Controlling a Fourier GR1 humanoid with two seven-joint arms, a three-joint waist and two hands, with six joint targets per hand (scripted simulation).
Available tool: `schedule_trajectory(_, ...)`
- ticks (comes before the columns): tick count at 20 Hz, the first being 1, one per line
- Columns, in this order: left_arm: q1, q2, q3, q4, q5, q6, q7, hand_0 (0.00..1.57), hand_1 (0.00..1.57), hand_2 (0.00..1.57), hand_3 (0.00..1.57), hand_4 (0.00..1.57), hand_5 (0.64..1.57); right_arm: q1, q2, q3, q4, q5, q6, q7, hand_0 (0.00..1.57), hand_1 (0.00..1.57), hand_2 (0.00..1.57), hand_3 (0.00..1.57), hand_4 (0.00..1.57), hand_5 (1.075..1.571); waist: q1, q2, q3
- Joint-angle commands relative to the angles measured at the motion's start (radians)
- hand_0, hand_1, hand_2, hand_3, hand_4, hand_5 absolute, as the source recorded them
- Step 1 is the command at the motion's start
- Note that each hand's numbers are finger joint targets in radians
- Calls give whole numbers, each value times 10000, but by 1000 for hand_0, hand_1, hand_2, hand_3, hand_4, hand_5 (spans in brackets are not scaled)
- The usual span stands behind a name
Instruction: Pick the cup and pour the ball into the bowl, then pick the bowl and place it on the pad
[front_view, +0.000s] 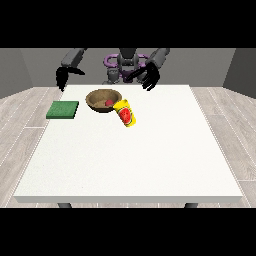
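While up over the far edge, both hands off the table. Hand at view's right: fingers hang down, spread, relaxed, nothing in it. Hand at view's left: hangs down by far corner, fingers too dark to tell. Cup: yellow w/ red mark, tilted, just beside bowl, let go. Red ball inside bowl, partly hid by rim. Green pad at view's left, apart from bowl. Robot body in sight between arms.
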Motion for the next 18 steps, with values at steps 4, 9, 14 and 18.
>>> schedule_trajectory(4,1936,-56,601,-1282,3569,-1748,-3720,0,0,0,0,0,1565,-448,1370,359,-426,438,-1824,187,0,0,0,0,295,1570,929,703,135)
schedule_trajectory(9,2168,572,1148,-1305,4019,-3130,-4209,0,0,0,0,0,1563,-721,1576,396,314,603,-2335,-161,0,0,0,0,327,1570,917,612,171)
schedule_trajectory(14,1835,688,1249,-1959,3965,-3320,-3559,0,0,0,0,0,1565,-1552,1304,83,2253,549,-2357,-1386,0,0,0,0,259,1567,1071,905,177)
schedule_trajectory(18,2660,1119,1457,-2201,4024,-3803,-3614,0,0,0,0,0,1566,-1253,1217,242,2952,537,-2084,-1856,0,0,0,0,189,1563,937,445,176)
